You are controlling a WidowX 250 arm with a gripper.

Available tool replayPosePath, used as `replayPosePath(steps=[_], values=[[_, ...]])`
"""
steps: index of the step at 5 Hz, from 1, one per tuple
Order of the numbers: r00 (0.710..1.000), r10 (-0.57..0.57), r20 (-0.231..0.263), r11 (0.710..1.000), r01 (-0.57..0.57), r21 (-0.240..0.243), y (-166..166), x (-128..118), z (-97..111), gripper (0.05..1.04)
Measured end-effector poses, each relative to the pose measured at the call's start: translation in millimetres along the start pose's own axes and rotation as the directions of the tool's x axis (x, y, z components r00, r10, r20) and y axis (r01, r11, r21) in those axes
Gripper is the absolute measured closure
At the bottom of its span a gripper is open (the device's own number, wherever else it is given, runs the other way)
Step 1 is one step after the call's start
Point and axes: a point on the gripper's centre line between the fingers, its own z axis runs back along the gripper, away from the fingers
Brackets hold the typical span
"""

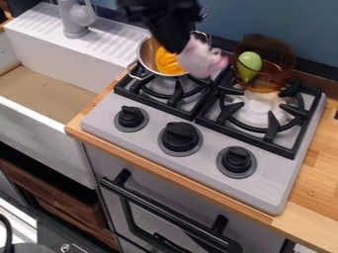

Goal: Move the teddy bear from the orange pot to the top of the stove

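One teddy bear (200, 59), up off the stove (264, 190) near the middle of its rear edge. One gripper (176, 47), black, above it on the left; I read the pincer as clamped on the bear, though both are smeared. The bear looks soft and pale pink, deeper pink towards its right end; I can't make out face or limbs, nor how it is turned.

Pots: two, one each side of the bear. The metal pot (145, 51) sits at the stove's left rear corner, one orange, ridged thing (169, 63) inside; the bear overlaps its right rim in my view, and I can't tell whether they touch. The see-through amber pot (282, 69) stands towards the right rear corner, one green, rounded thing (249, 63) in it, narrower at its lower end.

Grates: two, black, side by side. The left grate (147, 97) pokes out in front of the metal pot; the right grate (272, 129) shows more of its bars, its front half running from the amber pot towards the knobs. Three black knobs (180, 137) line the stove's front edge.

Further out: wooden worktop (322, 168), a thin strip along the stove's front edge, broader past its right edge. One oven handle (165, 214) below. Left of the stove, one white sink (39, 131) with one grey tap (74, 21) at its back.
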Motion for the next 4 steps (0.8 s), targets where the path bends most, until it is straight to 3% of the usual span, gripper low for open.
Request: replayPosePath(steps=[1, 2, 3, 4], values=[[0.996, -0.085, -0.004, 0.996, 0.085, 0.010, 9, -8, -5, 1.027], [0.987, -0.158, -0.030, 0.987, 0.159, 0.031, 20, -23, -24, 1.027], [0.979, -0.195, -0.066, 0.976, 0.200, 0.084, 29, -29, -46, 1.027], [0.961, -0.240, -0.137, 0.963, 0.253, 0.089, 36, -37, -63, 1.027]])
